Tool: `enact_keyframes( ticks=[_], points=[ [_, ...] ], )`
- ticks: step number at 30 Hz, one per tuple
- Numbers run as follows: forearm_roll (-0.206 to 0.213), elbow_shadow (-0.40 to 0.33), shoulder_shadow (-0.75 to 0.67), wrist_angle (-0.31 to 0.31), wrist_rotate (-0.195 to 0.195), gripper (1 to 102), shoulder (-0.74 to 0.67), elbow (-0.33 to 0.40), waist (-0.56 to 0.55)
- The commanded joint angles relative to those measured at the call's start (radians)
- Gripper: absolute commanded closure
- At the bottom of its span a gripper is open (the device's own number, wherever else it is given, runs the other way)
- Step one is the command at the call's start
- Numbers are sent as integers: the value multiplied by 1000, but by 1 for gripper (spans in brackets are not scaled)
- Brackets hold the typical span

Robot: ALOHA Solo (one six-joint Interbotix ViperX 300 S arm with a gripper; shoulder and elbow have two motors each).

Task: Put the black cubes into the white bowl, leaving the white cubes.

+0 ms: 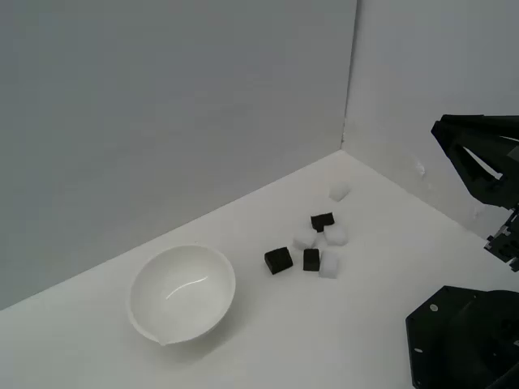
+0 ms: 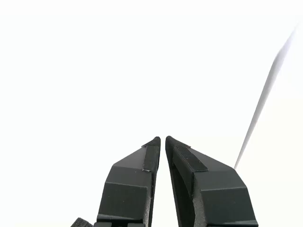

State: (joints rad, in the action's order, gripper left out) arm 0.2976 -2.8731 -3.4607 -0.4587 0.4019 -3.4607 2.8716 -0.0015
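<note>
Wrist view shows our hand (image 2: 163,138) pressed together on nothing. Exterior view: three black cubes (image 1: 278,259) and four white cubes (image 1: 328,265) cluster on the table (image 1: 340,340), near the empty white bowl (image 1: 182,293).

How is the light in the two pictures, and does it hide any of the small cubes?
Exterior view: soft, even light; the white bowl shows a small glare streak inside, the black cubes stand out sharply, the white cubes almost melt into the surface. Wrist view: the background is overexposed to plain white, only the gripper, jaws nearly together, a grey wall seam and the corner of a black cube at the bottom left edge are visible.
</note>
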Motion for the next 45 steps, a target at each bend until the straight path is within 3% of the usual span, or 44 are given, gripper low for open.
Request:
enact_keyframes(
  ticks=[1, 19, 27, 34, 45],
  points=[
    [2, 11, -14, -14, 17, 100, -14, -9, -18],
    [3, 35, 11, -20, 6, 100, 9, -29, 15],
    [5, 132, 209, -20, 5, 100, 209, -129, 77],
    [9, 215, 434, -21, -61, 100, 437, -209, 77],
    [20, 371, 805, -245, -64, 100, 805, -370, 77]
  ],
)
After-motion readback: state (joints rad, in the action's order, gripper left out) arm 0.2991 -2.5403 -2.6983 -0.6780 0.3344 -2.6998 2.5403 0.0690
